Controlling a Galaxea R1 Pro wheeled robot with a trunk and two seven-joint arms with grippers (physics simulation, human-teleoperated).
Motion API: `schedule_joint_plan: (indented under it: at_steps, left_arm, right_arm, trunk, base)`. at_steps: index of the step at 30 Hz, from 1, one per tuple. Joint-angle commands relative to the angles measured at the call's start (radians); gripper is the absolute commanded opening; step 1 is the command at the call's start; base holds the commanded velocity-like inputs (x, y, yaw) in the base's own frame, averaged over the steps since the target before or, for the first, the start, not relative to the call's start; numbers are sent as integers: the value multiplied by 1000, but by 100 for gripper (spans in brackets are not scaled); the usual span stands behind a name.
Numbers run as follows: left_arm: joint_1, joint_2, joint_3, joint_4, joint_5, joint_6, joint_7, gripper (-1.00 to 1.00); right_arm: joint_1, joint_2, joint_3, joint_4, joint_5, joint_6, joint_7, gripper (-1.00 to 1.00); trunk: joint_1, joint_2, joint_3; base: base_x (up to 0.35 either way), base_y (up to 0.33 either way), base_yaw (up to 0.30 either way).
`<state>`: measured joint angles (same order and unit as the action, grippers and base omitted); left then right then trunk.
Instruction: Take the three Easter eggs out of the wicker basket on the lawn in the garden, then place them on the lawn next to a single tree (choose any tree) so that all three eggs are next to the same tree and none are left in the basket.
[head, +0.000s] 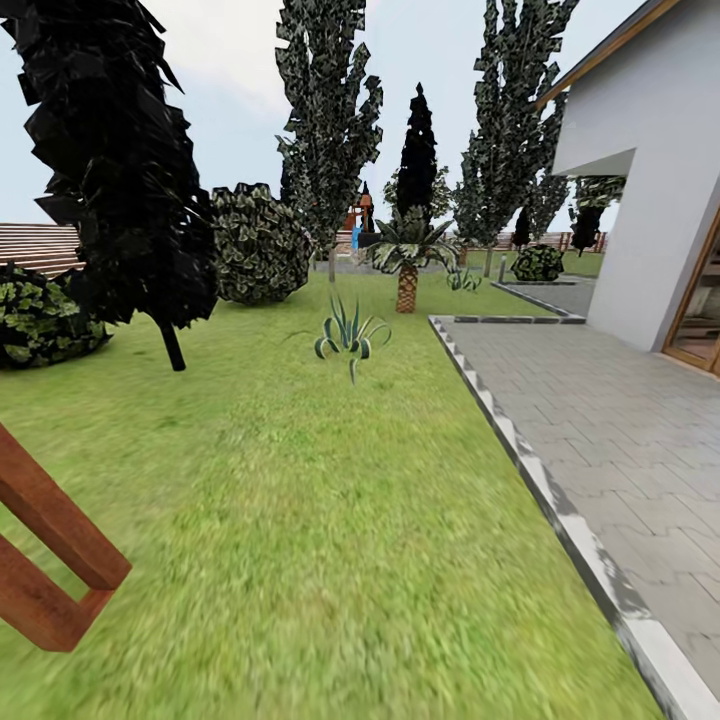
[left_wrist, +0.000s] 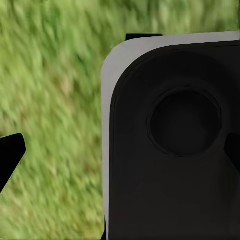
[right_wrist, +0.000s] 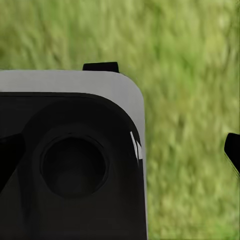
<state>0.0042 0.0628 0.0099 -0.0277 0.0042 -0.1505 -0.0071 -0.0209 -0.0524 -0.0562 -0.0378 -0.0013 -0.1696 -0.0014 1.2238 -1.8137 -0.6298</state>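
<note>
Head camera faces forward over lawn (head: 330, 520) toward trees; both wrist cameras look down close at grass, shared.

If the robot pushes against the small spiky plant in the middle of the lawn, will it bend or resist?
The spiky plant probably bends: its leaves are thin, long and already arch outward. It likely would not roll or slide, since it appears rooted in the lawn. In a simulator, it may be rigid.

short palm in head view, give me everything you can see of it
The short palm stands upright on the lawn, past the spiky striped-leaf plant and a little left of the paved path's far end. Its trunk is stubby, tan-brown and scaly, rooted straight in the grass. A low crown of drooping dark green fronds spreads from the top. Taller trees rise behind it. Nothing touches it but the grass.
</note>
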Motion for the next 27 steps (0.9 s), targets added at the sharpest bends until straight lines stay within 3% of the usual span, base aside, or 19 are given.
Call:
schedule_joint_plan:
  at_steps: [1,27]
  left_arm:
    - [0,0,1,-1,0,-1,-1,100]
    - [0,0,0,-1,0,-1,-1,100]
  right_arm:
    - [-1,0,-5,1,0,-4,0,100]
    - [-1,0,-5,1,0,-4,0,100]
  trunk:
    - [1,0,-1]
    - [1,0,-1]
  base:
    - [331,0,0]
    - [332,0,0]
